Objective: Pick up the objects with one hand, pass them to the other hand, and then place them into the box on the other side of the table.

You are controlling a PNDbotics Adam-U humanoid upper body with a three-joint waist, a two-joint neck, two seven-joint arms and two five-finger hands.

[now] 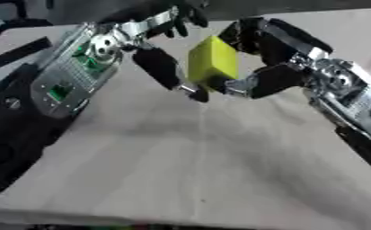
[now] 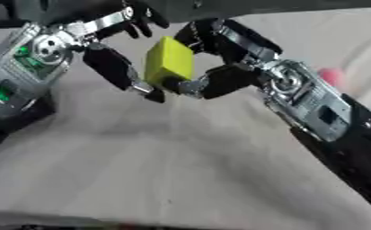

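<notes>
While the right hand (image 1: 279,67) curls fingers over the top and thumb under the bottom of a yellow block (image 1: 213,63), it holds that block up in the air above the far middle of the table (image 1: 196,166). The left hand (image 1: 153,42) meets it from the other side: its thumb (image 1: 163,67) slants down along the block's left face, with the tip close to the right thumb below the block, and its other fingers are bent above the block's upper left corner. I cannot tell whether the left hand actually touches the block or only stands just beside it. Both forearms slope outward and toward the camera, the left along the left edge of the table, the right along the right edge. Between them the cloth-covered top lies open down to the near edge, creased but bare. The block is a plain box shape, bright yellow, tilted slightly, with an upright edge between two faces turned toward the camera. In the right eye view a small pink thing (image 2: 331,76) shows blurred beyond the right wrist.
</notes>
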